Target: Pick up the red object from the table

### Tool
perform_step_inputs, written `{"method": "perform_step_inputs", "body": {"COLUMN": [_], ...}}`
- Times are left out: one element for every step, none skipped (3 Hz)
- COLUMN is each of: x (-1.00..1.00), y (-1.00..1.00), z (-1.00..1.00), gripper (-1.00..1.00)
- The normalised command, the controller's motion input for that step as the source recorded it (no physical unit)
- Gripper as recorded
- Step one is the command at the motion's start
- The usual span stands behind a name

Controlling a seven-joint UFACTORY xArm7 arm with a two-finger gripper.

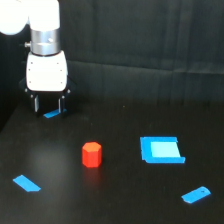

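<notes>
The gripper [48,106] hangs in the upper left of the frame, its two dark fingers apart with a visible gap and nothing between them. The red block [92,154] stands upright on the black table [120,200], a little left of centre and below the gripper — well apart from it.

Several things could spoil the pick, as I judge it. A small blue piece [51,114] lies just under the fingertips; whether it touches them I cannot tell, but a sideways sweep might drag it along. The block looks about as wide as the finger gap, so a slightly off-centre descent could land a fingertip on its top or knock it over. Its six-sided shape also means the fingers may close on corners instead of flat faces, and it could twist or slip out.

The large blue slab [161,149], the blue strip at lower left [26,183] and the blue piece at lower right [196,194] lie clear of the likely path.

No brand, label or writing is readable anywhere.
</notes>
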Motion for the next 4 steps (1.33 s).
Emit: {"method": "perform_step_inputs", "body": {"x": [0.07,0.55,0.83,0.9], "y": [0.03,-0.22,-0.45,-0.63], "z": [0.03,-0.21,-0.23,-0.12], "gripper": [0.96,0.94,1.0,1.0]}}
